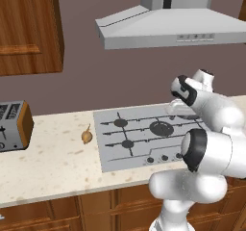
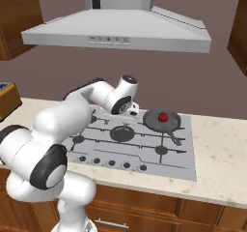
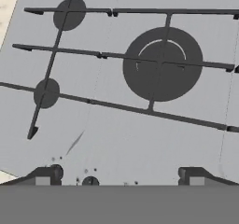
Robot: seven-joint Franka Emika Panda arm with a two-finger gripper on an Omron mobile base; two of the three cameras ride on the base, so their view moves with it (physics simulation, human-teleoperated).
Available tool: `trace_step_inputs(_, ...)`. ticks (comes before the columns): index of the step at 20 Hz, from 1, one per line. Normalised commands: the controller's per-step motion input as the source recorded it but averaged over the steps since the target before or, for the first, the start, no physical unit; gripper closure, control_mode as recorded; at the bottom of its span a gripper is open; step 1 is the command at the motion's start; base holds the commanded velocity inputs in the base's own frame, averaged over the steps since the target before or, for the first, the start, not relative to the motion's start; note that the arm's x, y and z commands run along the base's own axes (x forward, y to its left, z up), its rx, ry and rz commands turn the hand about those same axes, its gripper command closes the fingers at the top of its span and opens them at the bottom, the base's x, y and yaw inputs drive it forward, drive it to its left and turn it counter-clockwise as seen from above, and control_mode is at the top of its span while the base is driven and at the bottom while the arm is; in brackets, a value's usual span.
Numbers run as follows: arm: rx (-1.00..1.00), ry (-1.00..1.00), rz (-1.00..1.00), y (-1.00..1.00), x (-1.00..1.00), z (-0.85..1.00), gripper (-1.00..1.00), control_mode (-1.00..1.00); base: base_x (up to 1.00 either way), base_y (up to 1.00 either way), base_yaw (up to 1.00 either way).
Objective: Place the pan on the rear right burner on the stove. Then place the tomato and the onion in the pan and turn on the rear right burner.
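The dark grey pan (image 2: 155,122) sits at the rear right of the silver stove (image 2: 183,164), its long handle (image 2: 173,138) pointing to the front. It covers the rear right burner. The red tomato (image 2: 163,116) lies inside the pan. The tan onion (image 1: 87,136) rests on the counter just left of the stove (image 1: 111,154). My gripper (image 2: 131,111) hangs above the stove's rear middle, left of the pan. In the hand view my gripper (image 3: 119,175) is open and holds nothing, above bare stove (image 3: 116,139) near the large middle burner (image 3: 161,65).
A toaster (image 1: 13,126) stands on the counter (image 1: 53,162) at the far left. A range hood (image 2: 116,30) hangs over the stove. Wooden cabinets (image 1: 29,28) are on the wall at the upper left. Dark knobs (image 2: 112,163) line the stove's front edge.
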Motion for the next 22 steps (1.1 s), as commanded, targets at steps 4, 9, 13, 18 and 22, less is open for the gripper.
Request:
trace_step_inputs(4,-0.07,0.00,0.03,0.70,-0.52,0.13,-1.00,-1.00,0.00,0.00,0.00)
trace_step_inputs(9,-0.05,0.00,0.00,0.76,-0.30,0.10,-1.00,-1.00,0.00,0.00,0.00)
trace_step_inputs(13,-0.02,0.00,0.00,0.70,0.00,0.18,-1.00,-1.00,0.00,0.00,0.00)
trace_step_inputs(18,-0.04,0.00,-0.08,0.49,0.10,0.04,-1.00,-1.00,0.00,0.00,0.00)
trace_step_inputs(22,-0.03,0.00,-0.17,0.36,0.16,0.01,-1.00,-1.00,0.00,0.00,0.00)
